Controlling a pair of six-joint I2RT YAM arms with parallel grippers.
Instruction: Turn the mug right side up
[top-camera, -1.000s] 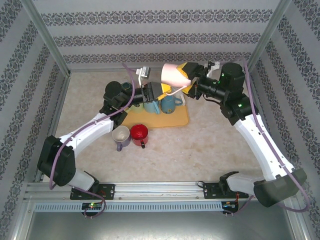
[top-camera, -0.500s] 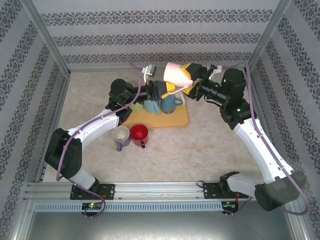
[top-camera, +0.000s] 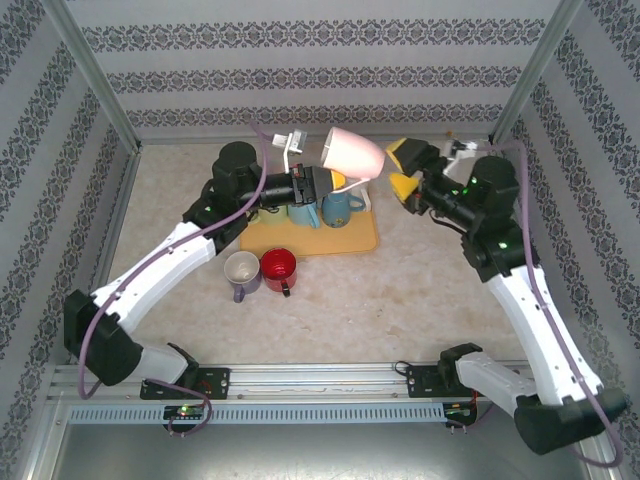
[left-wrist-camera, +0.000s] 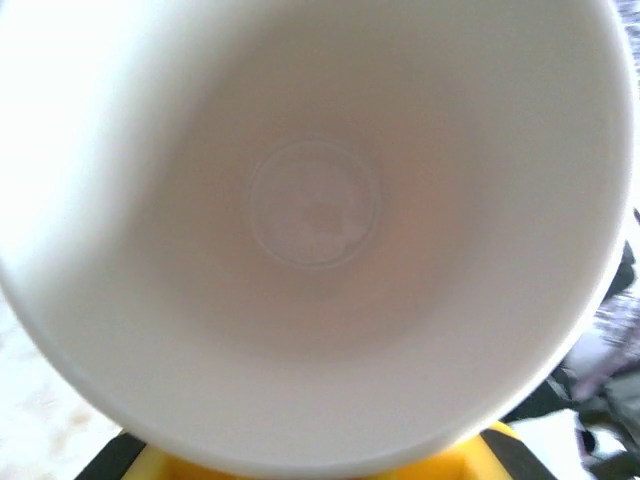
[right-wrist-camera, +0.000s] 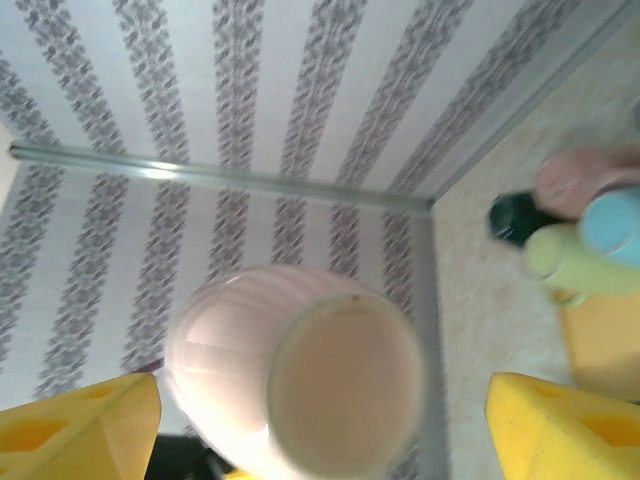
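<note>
Pink mug (top-camera: 355, 155) held on its side in the air above the far edge of the tray (top-camera: 350, 238) — the left gripper (top-camera: 335, 180) is clamped on its handle, mouth facing that wrist. Right gripper (top-camera: 400, 168) — past the tray's far right corner, jaws wide, near the mug's base.

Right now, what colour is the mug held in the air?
The mug is pale pink, seen best in the top external view.
</note>
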